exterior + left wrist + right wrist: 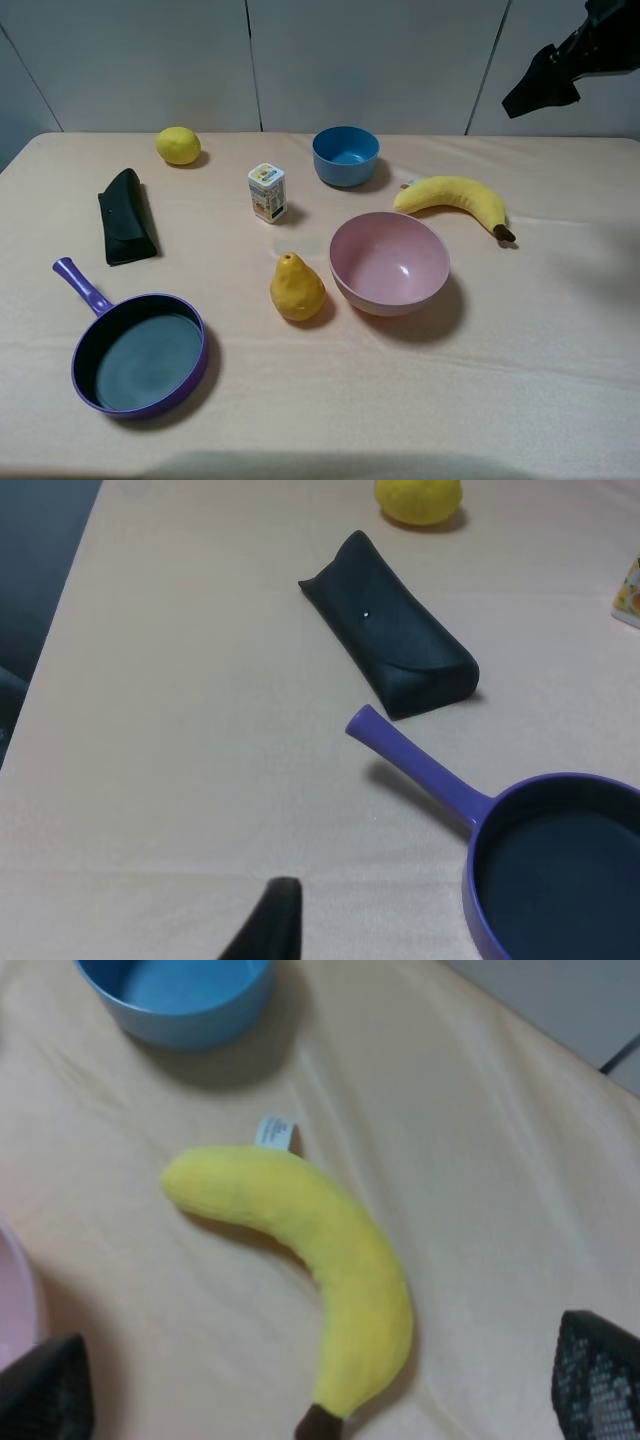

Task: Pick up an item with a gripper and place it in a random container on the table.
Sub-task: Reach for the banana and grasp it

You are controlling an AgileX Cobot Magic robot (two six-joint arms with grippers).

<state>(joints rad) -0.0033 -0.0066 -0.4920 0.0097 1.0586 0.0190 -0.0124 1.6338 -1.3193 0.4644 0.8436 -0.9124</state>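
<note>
The long yellow banana [455, 198] with a dark stem tip lies on the table [520, 400] right of and behind the pink bowl [390, 262], which holds nothing. My right gripper [540, 85] hangs high above the table's back right, apart from the banana. In the right wrist view its two dark fingers [45, 1395] stand wide apart on either side of the banana [320, 1250], well above it, and it is open and holds nothing. The pink bowl's rim [12, 1295] shows at that view's edge. Of my left gripper only one dark fingertip [270, 925] shows.
A blue bowl [346, 155] stands behind the pink bowl. A yellow pear [296, 288], small carton [267, 192], lemon [178, 145], black case [127, 215] and purple frying pan [140, 350] lie to the left.
</note>
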